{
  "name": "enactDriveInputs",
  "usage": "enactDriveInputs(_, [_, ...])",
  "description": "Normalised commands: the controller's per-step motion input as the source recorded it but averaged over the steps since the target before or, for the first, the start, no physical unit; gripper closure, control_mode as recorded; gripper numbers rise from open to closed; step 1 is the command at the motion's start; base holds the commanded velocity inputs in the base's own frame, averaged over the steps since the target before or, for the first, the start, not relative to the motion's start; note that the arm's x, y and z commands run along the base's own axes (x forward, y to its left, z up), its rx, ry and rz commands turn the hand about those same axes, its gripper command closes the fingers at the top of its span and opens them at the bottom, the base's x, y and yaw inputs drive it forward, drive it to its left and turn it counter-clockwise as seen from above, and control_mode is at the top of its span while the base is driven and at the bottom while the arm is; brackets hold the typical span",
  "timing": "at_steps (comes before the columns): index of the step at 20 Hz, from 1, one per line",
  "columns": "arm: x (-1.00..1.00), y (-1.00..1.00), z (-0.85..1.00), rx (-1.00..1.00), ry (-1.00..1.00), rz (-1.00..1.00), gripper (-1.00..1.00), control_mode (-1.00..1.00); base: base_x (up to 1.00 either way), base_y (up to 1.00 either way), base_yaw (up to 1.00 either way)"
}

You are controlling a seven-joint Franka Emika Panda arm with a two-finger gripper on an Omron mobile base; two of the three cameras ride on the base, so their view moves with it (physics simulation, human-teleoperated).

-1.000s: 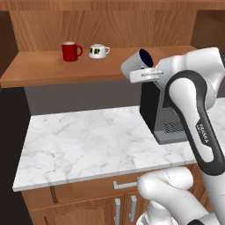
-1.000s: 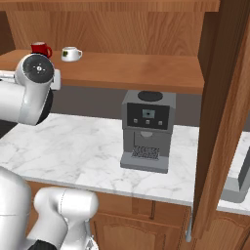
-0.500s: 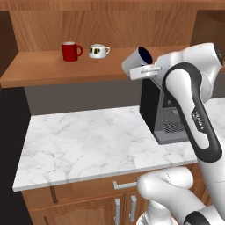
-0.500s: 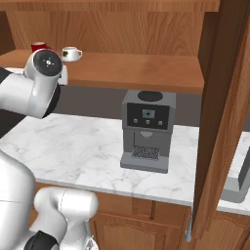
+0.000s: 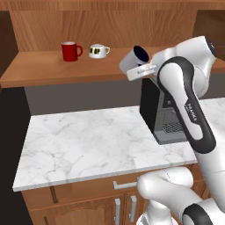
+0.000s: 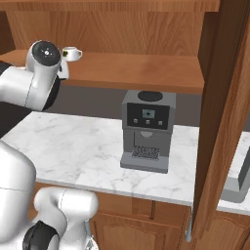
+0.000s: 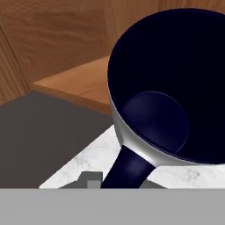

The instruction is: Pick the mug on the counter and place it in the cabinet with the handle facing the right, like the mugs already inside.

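White and dark-jointed, the arm rises from the base, bends at the elbow and reaches back toward the cabinet, with the gripper raised to shelf height above the counter. The gripper holds the mug in the air, tilted on its side, out in front of the shelf and to the left of the coffee machine.

The mug is light grey outside with a dark navy inside and rim; its open mouth points up and to the right in the left base view. From the hand view, the handle runs down toward the gripper.

On the shelf stand two other cups: one red mug and one squat white cup, side by side and well left of the held mug. One coffee machine sits on the counter.
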Motion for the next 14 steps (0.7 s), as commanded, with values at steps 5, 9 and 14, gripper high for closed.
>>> enactDriveInputs(5, [0.26,-0.02,0.0,-0.1,0.0,0.02,1.0,-1.0,0.0,0.0,0.0])
enactDriveInputs(9, [0.26,-0.04,0.0,-0.04,0.0,0.02,1.0,-1.0,0.0,0.0,0.0])
enactDriveInputs(14, [0.25,-0.07,0.0,-0.01,0.0,0.04,1.0,-1.0,0.0,0.0,0.0])
